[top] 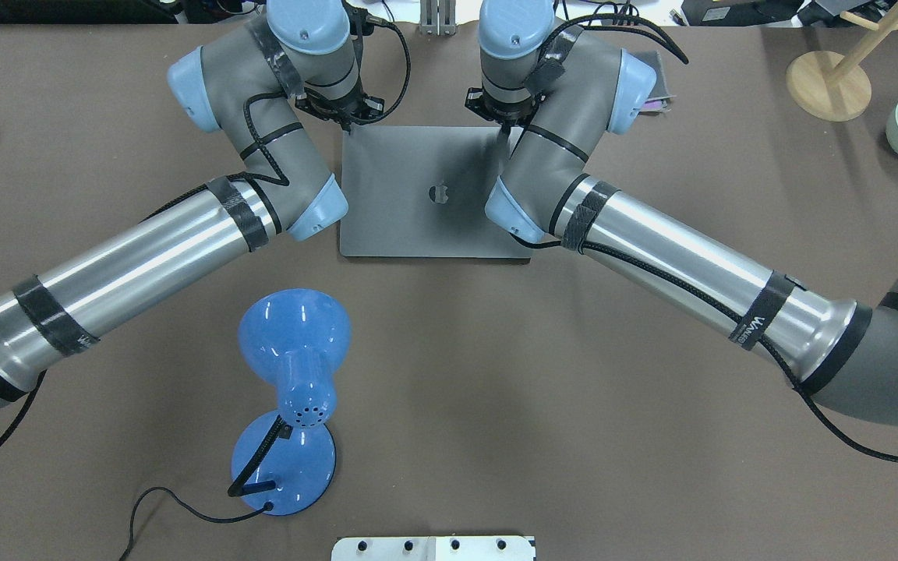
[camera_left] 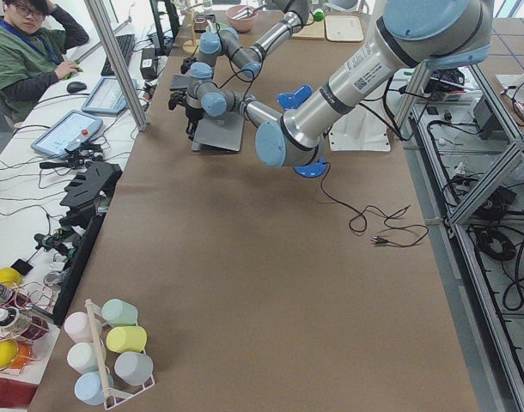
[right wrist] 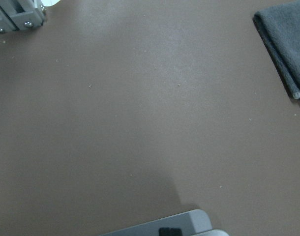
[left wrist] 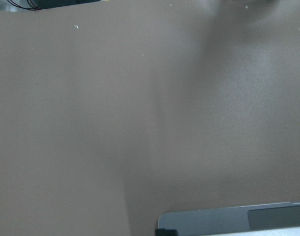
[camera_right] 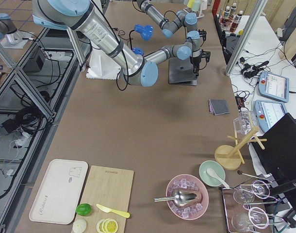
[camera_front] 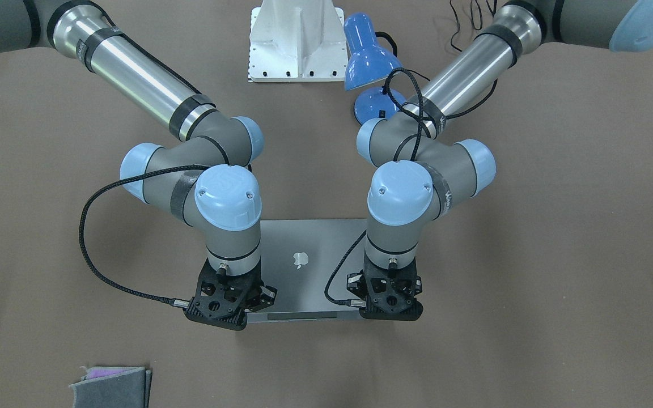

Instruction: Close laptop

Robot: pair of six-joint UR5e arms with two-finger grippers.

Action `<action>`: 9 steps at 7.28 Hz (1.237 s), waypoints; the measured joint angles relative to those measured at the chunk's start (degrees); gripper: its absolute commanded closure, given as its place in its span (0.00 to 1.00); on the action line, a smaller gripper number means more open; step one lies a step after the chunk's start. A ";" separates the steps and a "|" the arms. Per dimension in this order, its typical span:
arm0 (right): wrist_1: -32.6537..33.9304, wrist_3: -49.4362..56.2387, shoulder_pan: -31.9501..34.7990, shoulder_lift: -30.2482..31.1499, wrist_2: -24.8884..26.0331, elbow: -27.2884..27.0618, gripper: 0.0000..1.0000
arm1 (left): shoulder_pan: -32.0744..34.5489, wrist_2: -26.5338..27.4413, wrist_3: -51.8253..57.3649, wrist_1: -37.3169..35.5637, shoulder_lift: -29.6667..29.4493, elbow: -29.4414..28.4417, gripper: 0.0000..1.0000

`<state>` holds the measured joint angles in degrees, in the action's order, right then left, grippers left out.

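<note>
Though left gripper point(camera_front: 390, 299) and right gripper point(camera_front: 225, 306) overlap the laptop point(camera_front: 304, 243), finger gaps are hidden.

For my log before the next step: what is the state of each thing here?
laptop: lid still partly open, logo up.
left gripper: over the lid's far edge, jaws hidden.
right gripper: over the same edge, jaws hidden.
blue lamp: standing on its base.
grey cloth: folded.

The round corner of a thin silver-grey metal laptop point(right wrist: 188, 222) peeks in at the bottom of the flat brown table point(right wrist: 140, 108), well apart from a folded grey cloth point(right wrist: 286, 43) at the top right.
</note>
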<state>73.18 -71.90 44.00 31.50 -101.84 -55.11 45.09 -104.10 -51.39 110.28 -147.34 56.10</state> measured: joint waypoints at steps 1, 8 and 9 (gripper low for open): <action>-0.47 0.00 -0.09 -0.20 -0.02 0.88 1.00 | -0.56 0.64 -0.02 0.96 -0.35 -1.41 1.00; -3.06 0.00 -1.59 -0.39 0.14 3.59 1.00 | -2.54 3.62 -0.32 1.90 -0.67 -3.69 1.00; -3.05 0.02 -1.61 -0.39 0.14 3.59 1.00 | -2.67 3.69 -0.49 1.91 -0.67 -3.71 1.00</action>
<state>70.13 -71.88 42.40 31.11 -101.69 -51.52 42.42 -100.41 -51.87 112.19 -148.01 52.39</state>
